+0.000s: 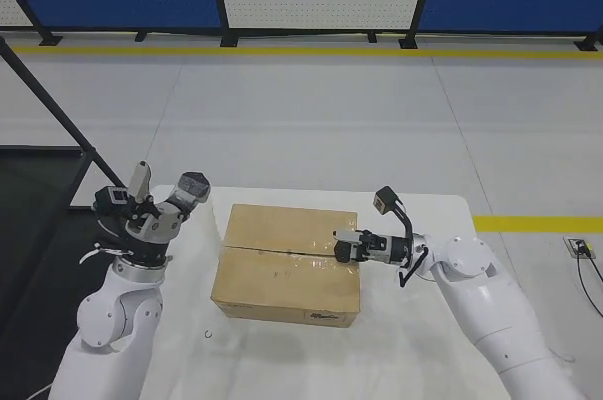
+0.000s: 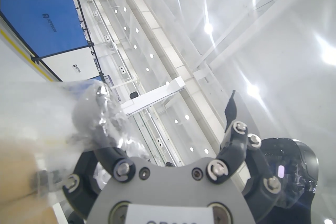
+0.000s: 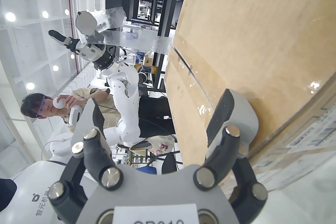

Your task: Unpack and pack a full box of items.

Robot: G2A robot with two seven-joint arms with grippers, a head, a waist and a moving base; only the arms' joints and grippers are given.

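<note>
On the white table (image 1: pixel 421 330): one cardboard box (image 1: pixel 286 265), tape partly lifted

Top view. At the table's middle the closed box is set, its flaps met in a seam across the top. The right gripper (image 1: pixel 343 247) is held over that seam at the box's right edge. The left gripper (image 1: pixel 167 183) is held raised beside the box's left end, apart from it.

Left wrist view. The left gripper's fingers (image 2: pixel 231 109) are seen spread wide. Clear tape (image 2: pixel 89 109) is stuck, crumpled, round one of them.

Right wrist view. The right gripper's fingers are seen parted, with nothing between them, and one is laid against the box top. A tape strip is stretched from the seam to the left gripper. A barcode label (image 3: pixel 312 135) is carried on the box's side, its print too small to be read.
</note>
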